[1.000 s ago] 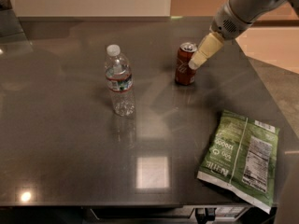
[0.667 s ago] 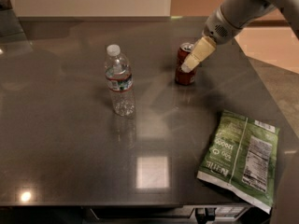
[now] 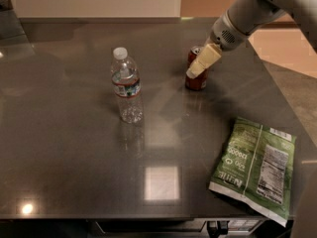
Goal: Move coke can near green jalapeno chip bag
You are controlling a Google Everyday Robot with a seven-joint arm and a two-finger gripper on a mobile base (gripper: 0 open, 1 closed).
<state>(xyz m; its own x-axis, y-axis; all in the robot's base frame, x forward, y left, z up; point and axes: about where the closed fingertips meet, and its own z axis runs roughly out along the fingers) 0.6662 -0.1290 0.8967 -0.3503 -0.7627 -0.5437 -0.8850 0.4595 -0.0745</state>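
The coke can is a small red can standing upright on the dark tabletop, right of centre and toward the back. My gripper reaches down from the upper right and sits right at the can's upper part, covering part of it. The green jalapeno chip bag lies flat at the front right near the table's edge, its white nutrition panel facing up. The bag is well apart from the can, in front of it and to the right.
A clear plastic water bottle with a white cap stands upright left of the can. The table's right edge runs diagonally just beyond the bag. A light wall and floor lie behind and to the right.
My gripper has moved a little left and lower, closer around the coke can's top. The can, bottle and bag have stayed in place.
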